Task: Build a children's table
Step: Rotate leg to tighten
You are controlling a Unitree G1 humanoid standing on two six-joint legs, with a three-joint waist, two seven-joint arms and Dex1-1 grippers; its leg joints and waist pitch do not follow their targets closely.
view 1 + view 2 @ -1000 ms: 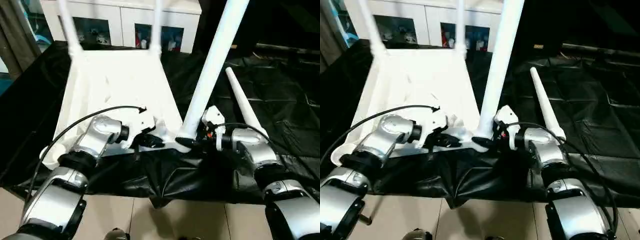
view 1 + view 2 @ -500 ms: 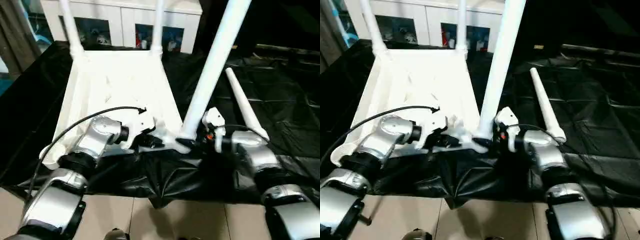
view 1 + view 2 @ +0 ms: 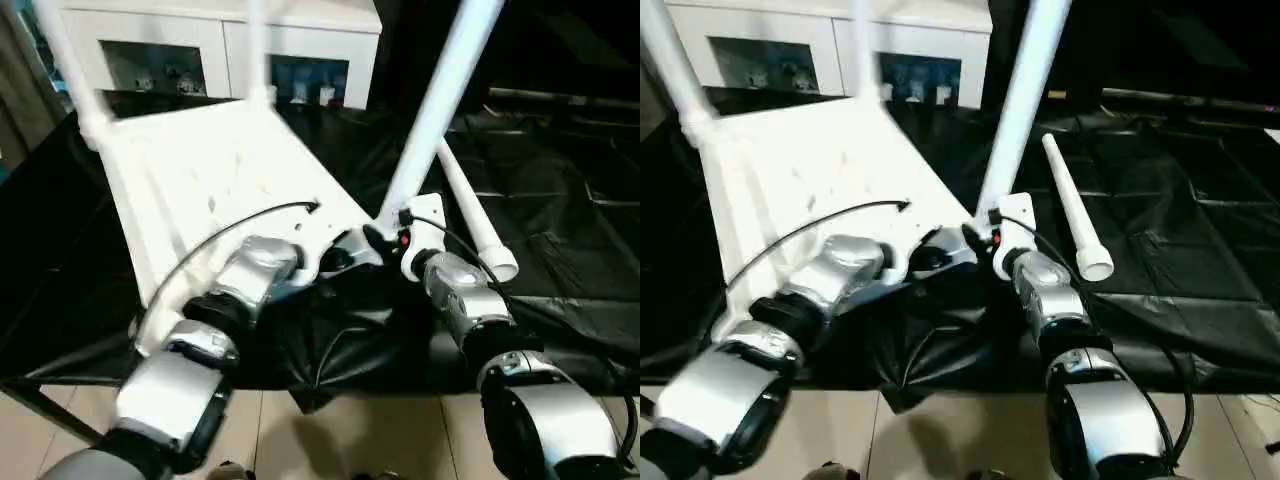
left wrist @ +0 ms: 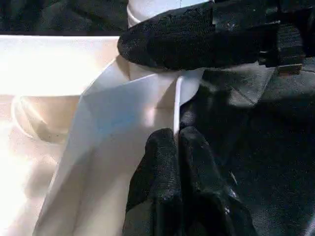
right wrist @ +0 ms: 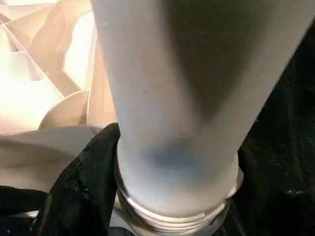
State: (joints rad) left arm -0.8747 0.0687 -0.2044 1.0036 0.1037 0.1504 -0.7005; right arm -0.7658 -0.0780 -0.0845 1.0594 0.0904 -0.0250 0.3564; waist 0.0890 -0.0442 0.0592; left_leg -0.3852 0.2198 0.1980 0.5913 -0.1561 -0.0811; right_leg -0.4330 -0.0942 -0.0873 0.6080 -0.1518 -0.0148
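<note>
Tabletop [image 3: 200,170] is lying upside down on the black-sheeted bench [image 3: 560,200], ribbed underside up; against a second ago it is sitting skewed, near right corner swung toward the middle of the head views. Part of that may be the camera shifting.

Two far legs [image 3: 75,75] are standing in their sockets by the white cabinet [image 3: 300,50]. Third leg [image 3: 440,95] is rising from the near right corner socket [image 4: 162,86], leaning right as before, its threaded base visible at the socket rim in the right wrist view, so probably not fully seated.

Fourth leg [image 3: 1070,215] is lying loose on the sheet just beside the right arm.

Right hand [image 3: 985,240] is wrapping the third leg's base, fingers spread around it.

Left hand [image 4: 176,147] is pinching the tabletop's rim wall beside that socket, fingers pressed together on the thin edge.

Judgement: bracing-and-seating step in progress; one leg remaining.
</note>
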